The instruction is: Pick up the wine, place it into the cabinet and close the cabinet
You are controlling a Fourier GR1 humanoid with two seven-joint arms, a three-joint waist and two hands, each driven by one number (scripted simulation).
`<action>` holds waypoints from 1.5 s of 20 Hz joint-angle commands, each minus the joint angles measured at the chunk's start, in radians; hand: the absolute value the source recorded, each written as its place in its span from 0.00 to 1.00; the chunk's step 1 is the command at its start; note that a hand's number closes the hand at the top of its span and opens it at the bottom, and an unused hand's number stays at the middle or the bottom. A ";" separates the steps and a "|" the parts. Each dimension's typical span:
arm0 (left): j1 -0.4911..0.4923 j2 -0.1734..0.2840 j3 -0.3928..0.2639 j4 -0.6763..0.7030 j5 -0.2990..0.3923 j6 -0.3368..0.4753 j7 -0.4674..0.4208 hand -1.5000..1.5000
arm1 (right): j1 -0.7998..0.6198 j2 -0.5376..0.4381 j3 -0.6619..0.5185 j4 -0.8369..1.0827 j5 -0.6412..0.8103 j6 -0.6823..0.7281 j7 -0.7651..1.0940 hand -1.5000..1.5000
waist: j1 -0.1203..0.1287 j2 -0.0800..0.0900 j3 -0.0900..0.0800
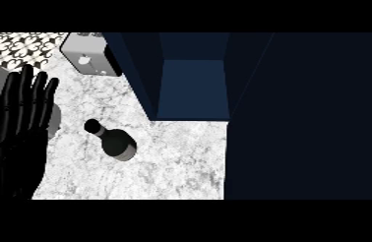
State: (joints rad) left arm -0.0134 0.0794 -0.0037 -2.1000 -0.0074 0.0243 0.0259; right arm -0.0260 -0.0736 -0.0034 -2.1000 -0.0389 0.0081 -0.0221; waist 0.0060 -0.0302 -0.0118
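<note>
Dark wine bottle [112, 140] stood upright on the marbled counter [174, 162], just before the open navy cabinet [193, 88], left hand [25, 118] seen at left edge, fingers straight, nothing held, toaster [91, 54] behind.

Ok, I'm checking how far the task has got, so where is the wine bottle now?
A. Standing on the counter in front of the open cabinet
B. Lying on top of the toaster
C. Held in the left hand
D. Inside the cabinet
A: the wine bottle stands on the marble counter, left of and in front of the open dark blue cabinet, with the open left hand apart from it at the view's left edge.
</note>
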 commanded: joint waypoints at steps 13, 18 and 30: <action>0.022 -0.058 -0.059 -0.138 0.153 0.003 0.253 0.00 | 0.279 0.000 0.151 -0.342 -0.106 0.066 0.275 0.00 | -0.010 0.027 0.012; -0.068 -0.002 0.030 -0.192 0.204 0.026 0.394 0.00 | 0.169 0.021 0.243 -0.444 -0.005 -0.018 0.469 0.00 | -0.005 0.029 0.011; -0.098 -0.025 -0.085 -0.334 0.069 0.140 0.609 0.00 | 0.123 0.031 0.423 -0.503 0.157 -0.137 0.588 0.00 | -0.008 0.027 0.012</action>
State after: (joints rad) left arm -0.1088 0.0606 -0.0505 -2.3788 0.0988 0.1308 0.5625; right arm 0.1118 -0.0207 0.4195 -2.4919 0.0296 -0.1137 0.4842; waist -0.0045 -0.0030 -0.0005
